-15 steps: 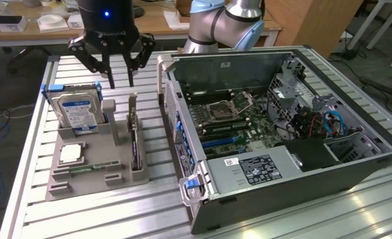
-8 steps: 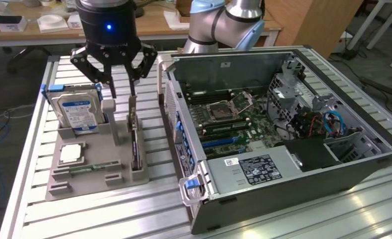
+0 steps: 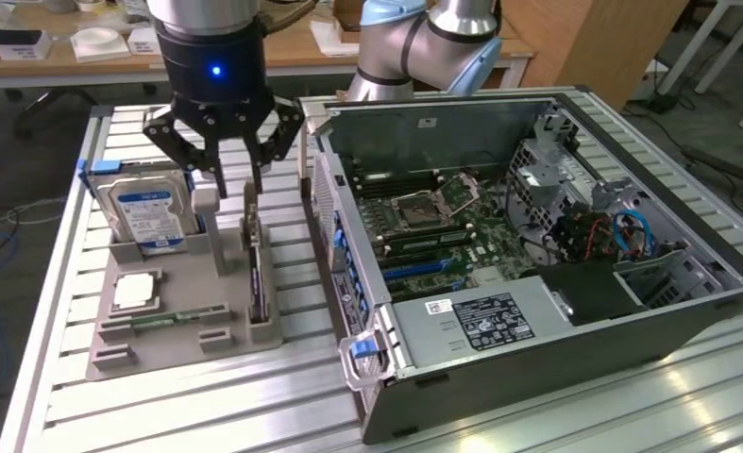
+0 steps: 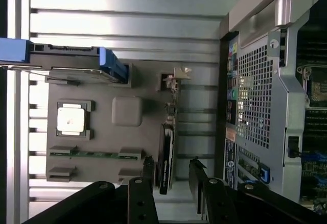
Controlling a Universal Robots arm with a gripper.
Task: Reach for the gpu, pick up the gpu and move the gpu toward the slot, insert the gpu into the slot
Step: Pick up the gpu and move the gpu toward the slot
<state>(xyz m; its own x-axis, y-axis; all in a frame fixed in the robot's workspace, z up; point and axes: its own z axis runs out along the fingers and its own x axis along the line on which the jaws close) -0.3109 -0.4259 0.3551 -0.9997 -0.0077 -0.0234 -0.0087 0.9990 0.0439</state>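
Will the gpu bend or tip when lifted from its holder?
Probably stiff: the gpu is a flat board. Thin and standing on edge in the gray holder, it may tip. Its metal bracket likely weights one end.

fingers [image 3: 217, 175] spread wide above gpu [image 3: 257, 274] upright in tray [image 3: 170, 344], hdd [image 3: 151, 215] beside, opened pc case [image 3: 535, 255] at ext. view's right

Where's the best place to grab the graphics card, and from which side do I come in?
Probably its upper long edge, near mid-length, coming straight down. The graphics card stands on edge in the grey tray, so only the top is free, and its two flat faces suit one finger each. The open gripper hangs above it.
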